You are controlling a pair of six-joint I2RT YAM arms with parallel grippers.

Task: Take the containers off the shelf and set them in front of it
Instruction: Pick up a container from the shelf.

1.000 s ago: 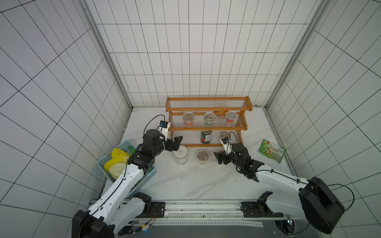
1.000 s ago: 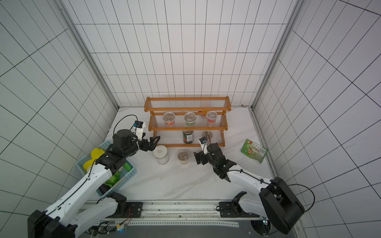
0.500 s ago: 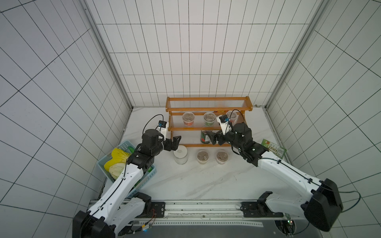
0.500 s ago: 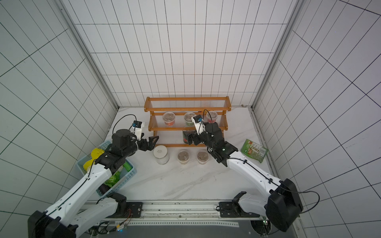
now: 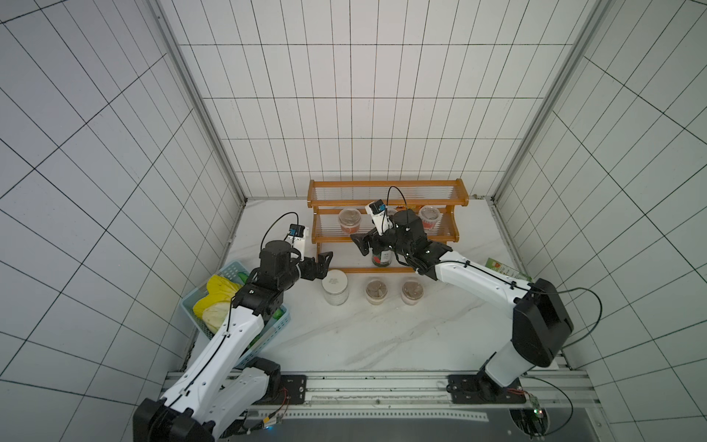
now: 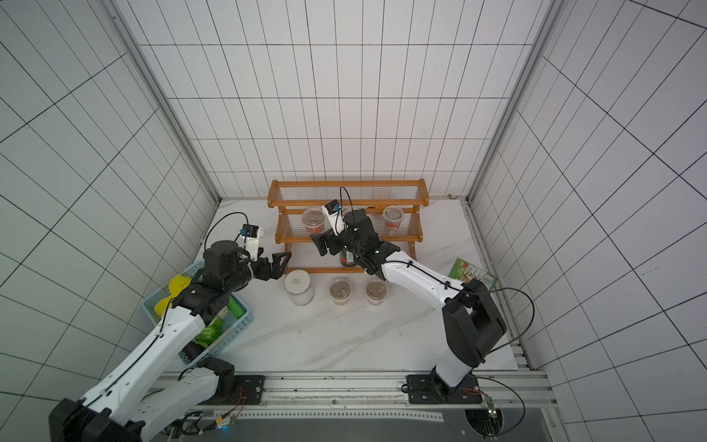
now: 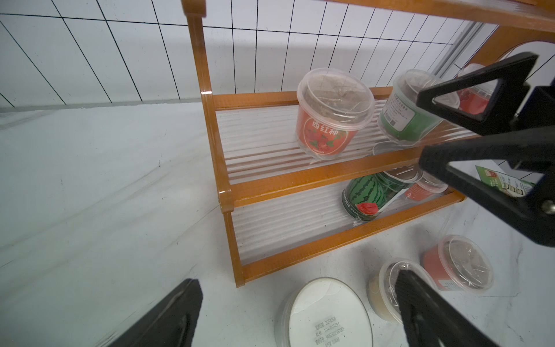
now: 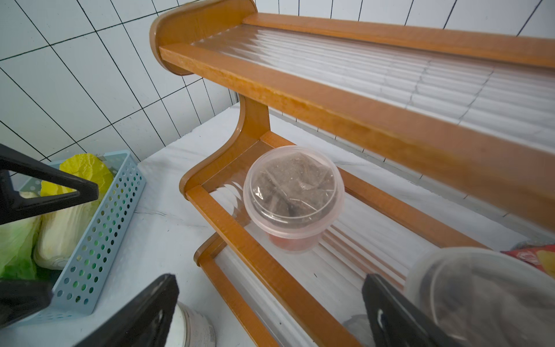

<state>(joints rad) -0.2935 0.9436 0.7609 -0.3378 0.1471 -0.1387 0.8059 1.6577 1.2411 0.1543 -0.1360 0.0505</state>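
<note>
Left arm: stretched forward over the blue basket (image 5: 233, 268), wrist level, pointed at the left end of the shelf (image 5: 386, 183).
Left claw (image 5: 324, 265): wide open, holding nothing, up in the air near the white-lidded jar (image 5: 335, 285), not touching it.
Right arm: bent at the elbow, reaching across the front of the shelf, wrist up by the middle step.
Right claw (image 5: 361, 245): wide open, holding nothing, pointed left, just above the tin can (image 5: 382, 258).
Middle step: left red cup (image 5: 349, 221), green cup (image 7: 411, 105) just beside one right finger, right red cup (image 5: 429, 217).
Lowest step: tin can with a watermelon picture, low red cup (image 7: 426, 187) close beside it.
In front of the shelf: white-lidded jar, yellow cup (image 5: 377, 291) and front red cup (image 5: 412, 291), side by side in a row.
Worktop (image 5: 382, 336): white like marble, thin grey streaks.
Blue basket: full of holes, cabbage inside, on the left of the worktop.
Snack packet (image 5: 505, 269): flat, green, on the worktop right of the shelf.
Room: white tiled walls on three sides, shelf against the back one.
</note>
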